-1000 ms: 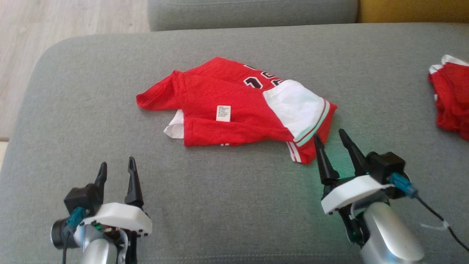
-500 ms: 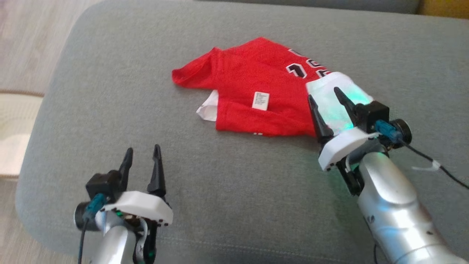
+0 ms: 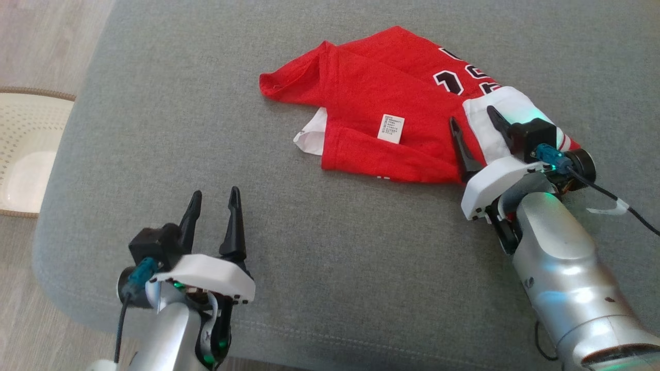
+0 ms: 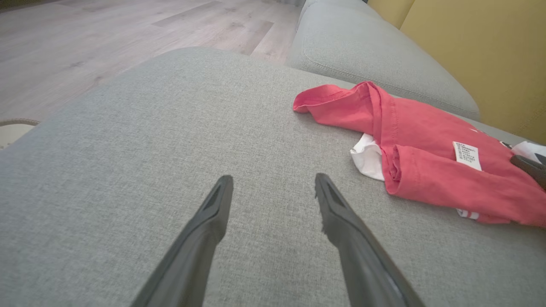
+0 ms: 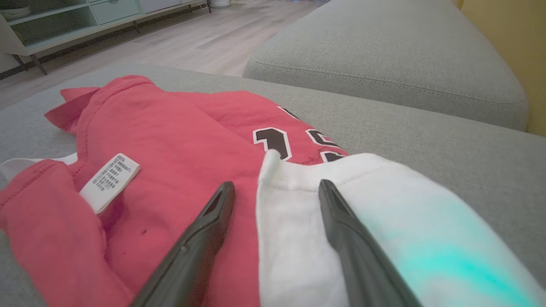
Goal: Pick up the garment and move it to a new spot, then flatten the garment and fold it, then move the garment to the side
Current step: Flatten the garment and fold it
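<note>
Right gripper — jaws wide apart, gripping nothing, fingers straddling the white sleeve edge of the garment; contact unclear. Left gripper — jaws wide apart, empty, above bare cushion. Garment: crumpled red jersey, soft knit, black numerals, white label, lying on the grey woven cushion.

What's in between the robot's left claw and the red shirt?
Just bare grey sofa cushion lies between the left gripper and the red shirt, as the head view shows.
</note>
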